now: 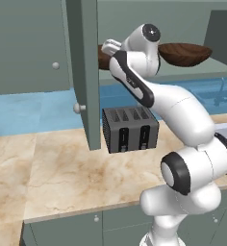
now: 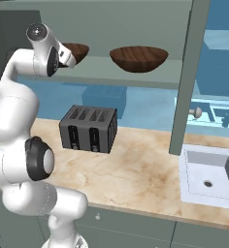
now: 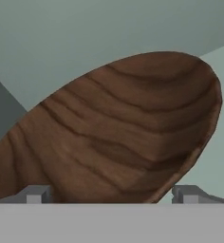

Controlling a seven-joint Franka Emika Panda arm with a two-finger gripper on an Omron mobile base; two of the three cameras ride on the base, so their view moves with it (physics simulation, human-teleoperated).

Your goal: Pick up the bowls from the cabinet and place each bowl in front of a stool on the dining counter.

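Two dark wooden bowls sit on the pale shelf [image 1: 216, 65] of the open cabinet [image 1: 84, 72] in the left base view, the right bowl [image 1: 185, 53] clear and the left bowl [image 1: 105, 57] mostly hidden behind the arm, above a toaster [image 1: 130, 129] on the marble worktop [image 1: 62, 178]. From the right base view the hand reaches to the left bowl [image 2: 77, 51], well apart from the right bowl [image 2: 139, 58], with a sink [image 2: 208, 181] lower right. In the hand view the gripper [image 3: 111, 194] stands wide open, its fingertips [image 3: 35, 194] flanking the near rim of the left bowl [image 3: 118, 137], gripping nothing.
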